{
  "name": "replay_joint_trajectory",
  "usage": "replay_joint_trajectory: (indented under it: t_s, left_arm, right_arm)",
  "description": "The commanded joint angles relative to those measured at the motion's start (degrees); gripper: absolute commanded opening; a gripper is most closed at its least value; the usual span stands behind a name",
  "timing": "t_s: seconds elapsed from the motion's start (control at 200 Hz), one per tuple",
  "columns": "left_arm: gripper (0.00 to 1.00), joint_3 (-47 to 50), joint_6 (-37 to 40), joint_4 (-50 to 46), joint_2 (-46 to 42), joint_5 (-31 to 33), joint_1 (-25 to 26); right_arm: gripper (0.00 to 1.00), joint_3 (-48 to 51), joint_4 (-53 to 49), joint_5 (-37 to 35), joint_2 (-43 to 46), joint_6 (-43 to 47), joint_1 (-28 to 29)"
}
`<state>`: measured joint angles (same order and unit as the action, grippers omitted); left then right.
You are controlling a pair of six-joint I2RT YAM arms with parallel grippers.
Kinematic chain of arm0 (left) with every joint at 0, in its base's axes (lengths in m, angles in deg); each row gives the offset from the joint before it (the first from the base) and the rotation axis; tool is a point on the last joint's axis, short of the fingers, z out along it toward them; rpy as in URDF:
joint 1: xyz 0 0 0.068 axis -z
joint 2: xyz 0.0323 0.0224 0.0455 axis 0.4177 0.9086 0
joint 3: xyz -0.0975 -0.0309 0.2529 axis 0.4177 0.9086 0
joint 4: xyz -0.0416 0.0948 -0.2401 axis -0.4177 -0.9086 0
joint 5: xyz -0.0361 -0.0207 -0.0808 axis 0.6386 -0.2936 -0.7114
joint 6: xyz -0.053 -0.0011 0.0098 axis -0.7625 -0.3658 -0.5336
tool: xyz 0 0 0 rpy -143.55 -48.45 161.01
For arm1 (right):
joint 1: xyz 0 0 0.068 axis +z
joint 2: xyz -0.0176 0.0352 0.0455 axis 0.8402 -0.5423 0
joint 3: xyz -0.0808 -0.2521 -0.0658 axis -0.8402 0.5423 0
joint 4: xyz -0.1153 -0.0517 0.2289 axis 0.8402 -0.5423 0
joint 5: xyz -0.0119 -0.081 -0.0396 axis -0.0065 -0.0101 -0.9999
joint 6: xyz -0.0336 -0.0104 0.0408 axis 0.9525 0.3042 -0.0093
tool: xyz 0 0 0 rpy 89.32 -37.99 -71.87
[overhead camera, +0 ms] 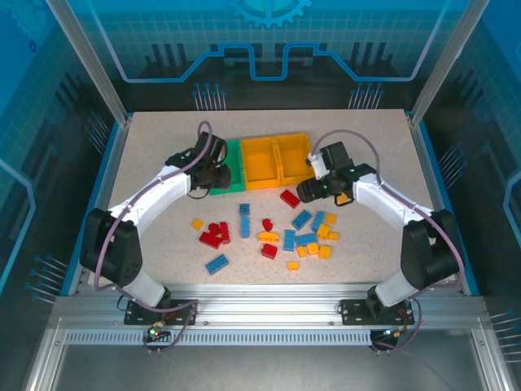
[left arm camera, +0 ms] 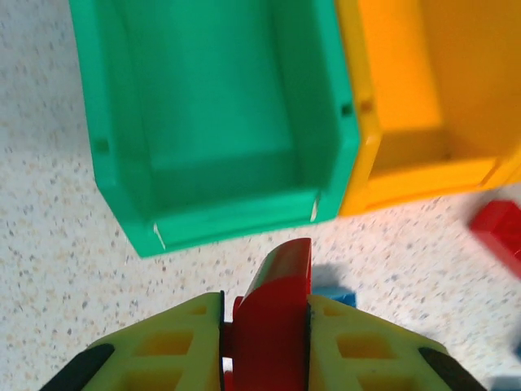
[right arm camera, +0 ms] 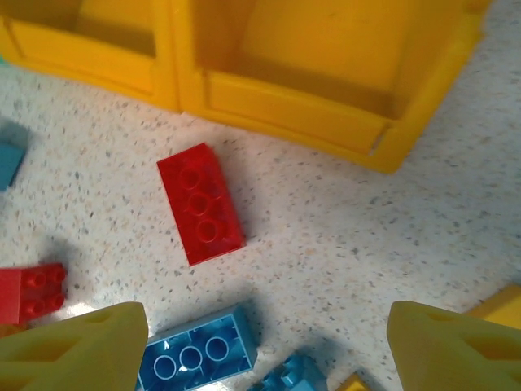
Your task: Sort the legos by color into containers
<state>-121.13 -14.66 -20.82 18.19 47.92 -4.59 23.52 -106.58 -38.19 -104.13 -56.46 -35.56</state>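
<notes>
The left gripper (left arm camera: 264, 330) is clamping a red brick (left arm camera: 275, 301) between its closed jaws and hovering just short of the green bin (left arm camera: 106, 130). The brick's end is pointing at the bin's near wall, a hold that is looking like the lead-up to a drop inside (the bin is standing empty, as far as the wrist view is showing). Touching it wall to wall, a yellow bin (left arm camera: 370, 138) is waiting with nothing visible in it. Across the table (overhead camera: 374, 147), the right gripper (right arm camera: 264, 342) is hanging with its jaws spread wide and nothing between them, just short of a red oblong (right arm camera: 200, 204) that is lying flat, studs down, near the front of the yellow bins. The wide spread is probably leaving room to straddle a brick. A blue brick (right arm camera: 195, 358) is lying closer to the fingers. From above, the loose legos (overhead camera: 245, 221), red, blue and yellow, are lying scattered in front of the row of bins, between the two arms, so the sorting is appearing to be near its start.
</notes>
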Motion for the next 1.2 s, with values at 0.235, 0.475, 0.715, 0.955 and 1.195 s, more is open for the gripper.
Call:
replay_joint_trajectory:
  t_s: [0.235,0.475,0.715,0.955,1.195]
  left_arm:
    - [0.26,-8.8,-3.4,-3.0,10.7,-6.6,-5.2]
    - [0.29,-10.0,-5.3,-1.3,13.6,-8.3,-6.7]
    - [0.41,-11.4,-6.4,-0.5,15.4,-9.0,-6.7]
    - [0.77,-10.3,-8.5,0.5,13.5,-9.1,-6.7]
    - [0.99,-1.4,-10.3,6.7,2.6,-7.7,-6.7]
  right_arm:
    - [0.77,-7.0,-4.8,-4.0,-11.9,7.4,7.2]
    - [0.74,-10.5,-5.8,-5.7,-18.0,6.7,8.1]
    - [0.68,-14.9,-7.8,-6.1,-23.2,6.4,8.3]
    - [0.41,-15.7,-9.5,-6.9,-23.7,5.4,8.7]
    - [0.22,-14.7,-11.2,-4.0,-16.2,3.6,10.9]
